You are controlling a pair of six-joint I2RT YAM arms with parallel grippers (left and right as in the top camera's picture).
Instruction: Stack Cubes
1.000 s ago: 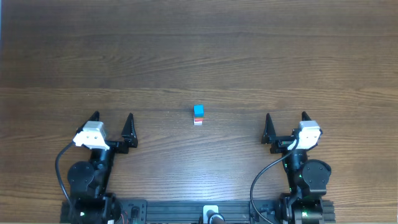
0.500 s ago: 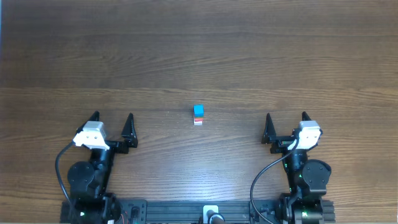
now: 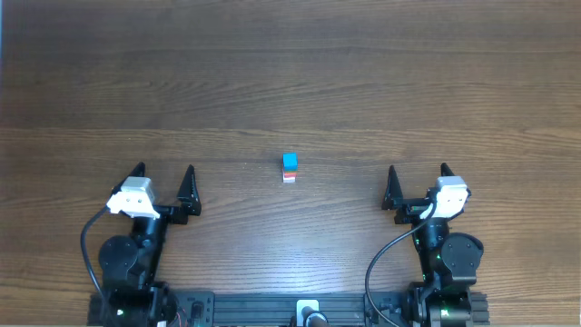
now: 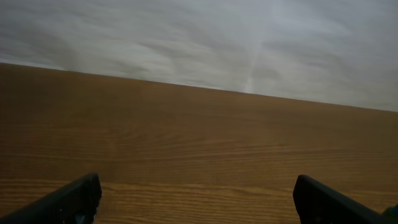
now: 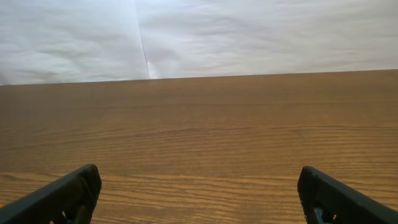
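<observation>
Gaping wide and empty, left end effector (image 3: 163,170) and right end effector (image 3: 418,170), both well apart from the cube stack (image 3: 290,164).

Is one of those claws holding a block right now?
No, the left gripper and right gripper stand open, away from the blue block.

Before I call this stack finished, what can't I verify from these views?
- Cube stack, top view: too small; the blue cube mostly covers what lies beneath, so count and alignment are unclear.
- Left claw and right claw, wrist views: fingers mostly cut off by the bottom edge.
</observation>
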